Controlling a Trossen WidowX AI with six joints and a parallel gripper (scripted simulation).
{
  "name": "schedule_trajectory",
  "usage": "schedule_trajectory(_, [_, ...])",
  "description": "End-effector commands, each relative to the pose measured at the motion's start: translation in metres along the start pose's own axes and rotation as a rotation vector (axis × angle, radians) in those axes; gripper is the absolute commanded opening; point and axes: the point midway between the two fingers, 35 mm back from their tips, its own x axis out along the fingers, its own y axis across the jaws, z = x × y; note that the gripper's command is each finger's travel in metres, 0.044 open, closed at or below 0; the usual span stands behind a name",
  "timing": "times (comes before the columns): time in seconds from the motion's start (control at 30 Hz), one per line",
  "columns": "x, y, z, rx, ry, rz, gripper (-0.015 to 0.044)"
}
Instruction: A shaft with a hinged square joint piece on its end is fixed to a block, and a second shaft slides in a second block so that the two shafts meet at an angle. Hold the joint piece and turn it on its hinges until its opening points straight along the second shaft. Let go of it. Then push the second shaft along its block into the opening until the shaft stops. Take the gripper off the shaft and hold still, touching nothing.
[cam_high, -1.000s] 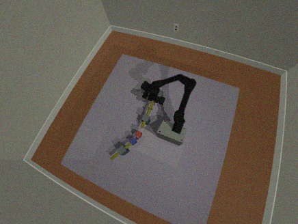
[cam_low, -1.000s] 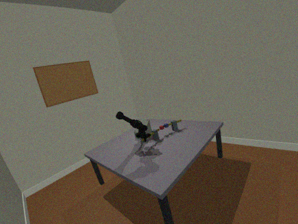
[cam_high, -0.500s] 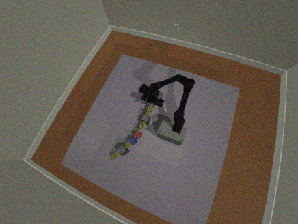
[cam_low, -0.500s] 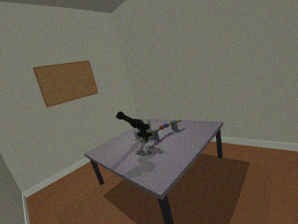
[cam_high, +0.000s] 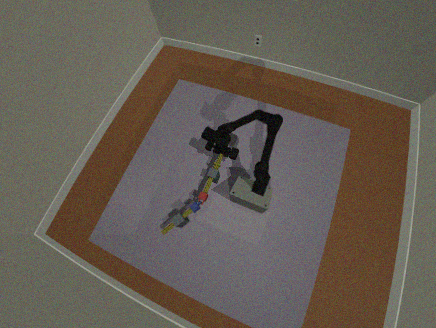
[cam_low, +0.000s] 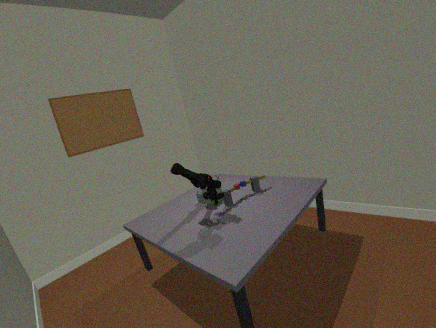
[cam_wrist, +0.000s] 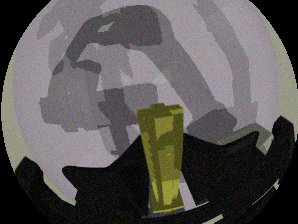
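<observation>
Gripping the second shaft (cam_high: 218, 161) (cam_wrist: 162, 157), gripper (cam_high: 221, 150) (cam_low: 213, 199) (cam_wrist: 157, 133) cropped at wrist-view bottom, shaft's opening contact unclear.

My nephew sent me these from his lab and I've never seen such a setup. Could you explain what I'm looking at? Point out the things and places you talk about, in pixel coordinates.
The machine is one black jointed arm on a grey base (cam_high: 250, 196), ending in a two-fingered gripper (cam_high: 221, 146) (cam_low: 214, 196).

The first picture looks down from above, the second looks from across the room, and the third comes from a camera at the arm's wrist.

On the pale purple table (cam_high: 280, 240) (cam_low: 270, 220) stand two grey blocks, each carrying a yellow shaft. Between the shafts sit a red piece (cam_high: 202, 197) (cam_low: 237, 186) and a blue piece (cam_high: 195, 206) (cam_low: 243, 184).

The gripper is closed on the nearer yellow shaft (cam_high: 218, 161) (cam_wrist: 166, 150).
</observation>
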Motion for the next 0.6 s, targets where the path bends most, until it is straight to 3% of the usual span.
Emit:
schedule_trajectory(0.0, [0.001,0.0,-0.011,-0.004,0.004,0.0,0.0])
schedule_trajectory(0.57, [0.001,0.0,-0.036,-0.004,0.005,0.0,0.0])
